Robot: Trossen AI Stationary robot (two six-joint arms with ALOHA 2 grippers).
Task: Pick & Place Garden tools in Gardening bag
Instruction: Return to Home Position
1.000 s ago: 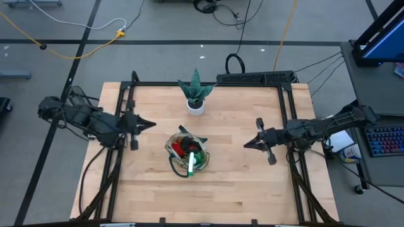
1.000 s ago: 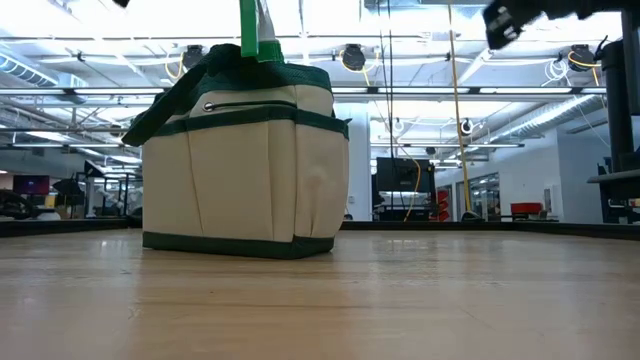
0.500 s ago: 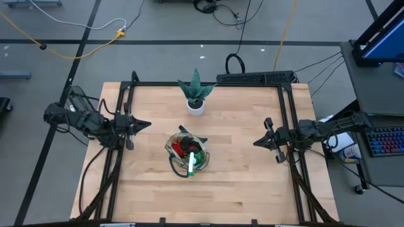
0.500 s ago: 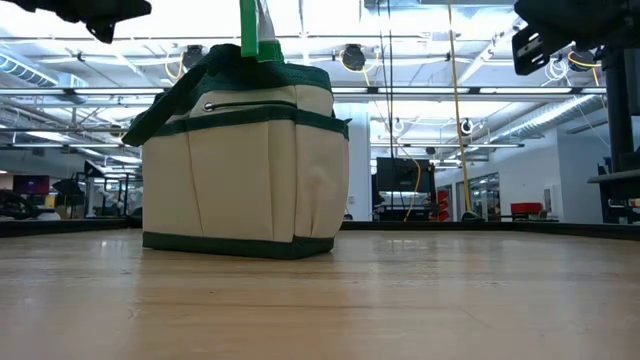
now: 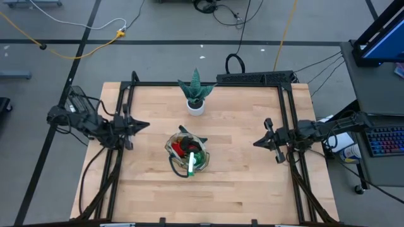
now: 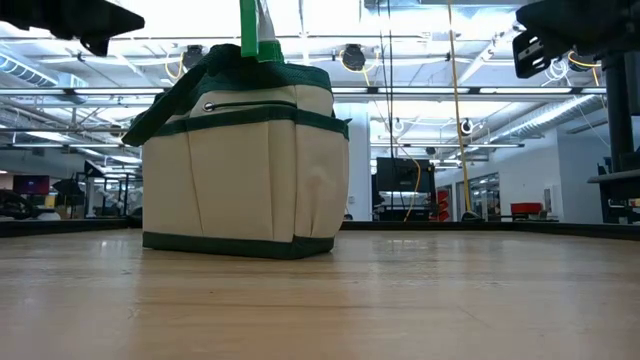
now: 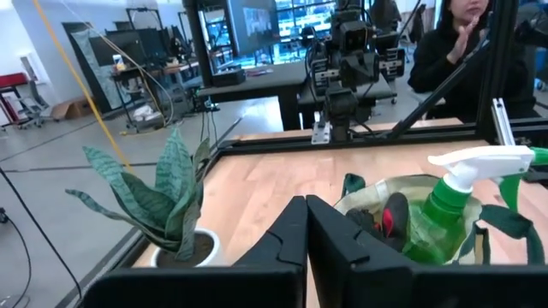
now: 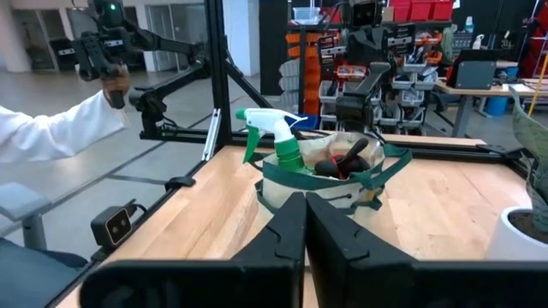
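Observation:
The beige gardening bag with green trim stands on its base at the table's middle; it also shows in the low view. The green spray bottle with its white nozzle sticks out of the bag, beside the red-black glove and dark tool handles. My left gripper is shut and empty at the table's left side, pointing toward the bag. My right gripper is shut and empty at the right side, pointing toward the bag.
The spiky green plant in a white pot stands on the table beyond the bag, toward the far edge. A black metal frame runs around the table. A person shows beyond the table, and a white sleeve in the right wrist view.
My left gripper has drawn back toward the table's left edge, away from the bag. My right gripper has drawn back toward the table's right edge. The bag and its tools have stayed put.

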